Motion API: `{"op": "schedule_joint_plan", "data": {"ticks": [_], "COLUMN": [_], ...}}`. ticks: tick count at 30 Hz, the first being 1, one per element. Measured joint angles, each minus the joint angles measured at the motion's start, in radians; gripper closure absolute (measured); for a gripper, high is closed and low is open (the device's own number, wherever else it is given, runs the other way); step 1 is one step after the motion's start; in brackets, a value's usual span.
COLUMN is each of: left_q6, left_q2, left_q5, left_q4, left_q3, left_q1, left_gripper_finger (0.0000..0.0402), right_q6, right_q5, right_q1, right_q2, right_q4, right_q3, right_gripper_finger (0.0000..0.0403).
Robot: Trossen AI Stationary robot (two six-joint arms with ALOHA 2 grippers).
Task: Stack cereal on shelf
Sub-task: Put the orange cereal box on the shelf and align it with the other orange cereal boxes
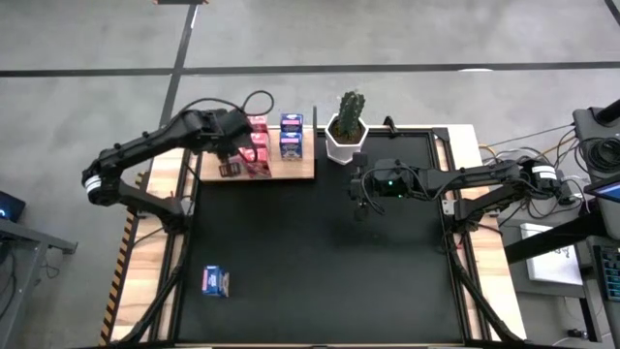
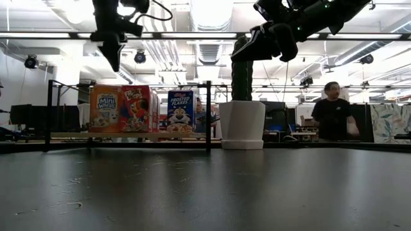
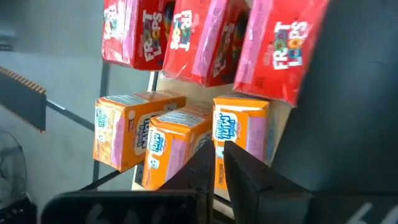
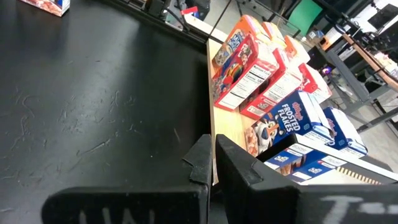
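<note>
The light-wood shelf point(image 1: 291, 171) lies at the mat's far left. On it stand orange boxes point(image 3: 180, 140), pink-red boxes point(image 3: 205, 43) and two blue boxes point(image 1: 291, 136). One more blue box point(image 1: 215, 281) lies flat on the black mat near the front left; it also shows in the right wrist view point(image 4: 48, 5). My left gripper point(image 3: 214, 163) hangs shut and empty above the shelf's left end, over the orange boxes point(image 2: 103, 109). My right gripper point(image 4: 212, 158) is shut and empty, raised over the mat just right of the shelf.
A white pot with a cactus point(image 1: 346, 131) stands on the mat at the far edge, right of the shelf and close to my right gripper. Thin black posts point(image 2: 208, 109) rise at the shelf's edges. A person point(image 2: 332, 115) stands in the room beyond the table.
</note>
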Motion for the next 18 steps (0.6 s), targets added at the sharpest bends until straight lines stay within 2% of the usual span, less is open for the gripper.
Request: {"op": "schedule_joint_plan", "data": {"ticks": [4, 8, 13, 18], "left_q6": [0.02, 0.029, 0.028, 0.023], "left_q2": [-0.029, -0.03, -0.032, -0.032], "left_q5": [-0.023, -0.029, -0.046, -0.078], "left_q4": [0.104, 0.138, 0.143, 0.093], "left_q3": [-0.093, -0.164, -0.221, -0.215], "left_q1": [0.002, 0.007, 0.012, 0.012], "left_gripper_finger": [0.0381, 0.0397, 0.04, 0.0401], "right_q6": [0.0, 0.0, 0.0, 0.0], "right_q5": [0.0, 0.0, 0.0, 0.0], "right_q1": [0.0, 0.0, 0.0, 0.0], "right_q2": [0.0, 0.0, 0.0, 0.0], "right_q4": [0.001, 0.001, 0.001, 0.001], "right_q3": [0.0, 0.0, 0.0, 0.0], "right_gripper_finger": [0.0392, 0.0392, 0.0392, 0.0392]}}
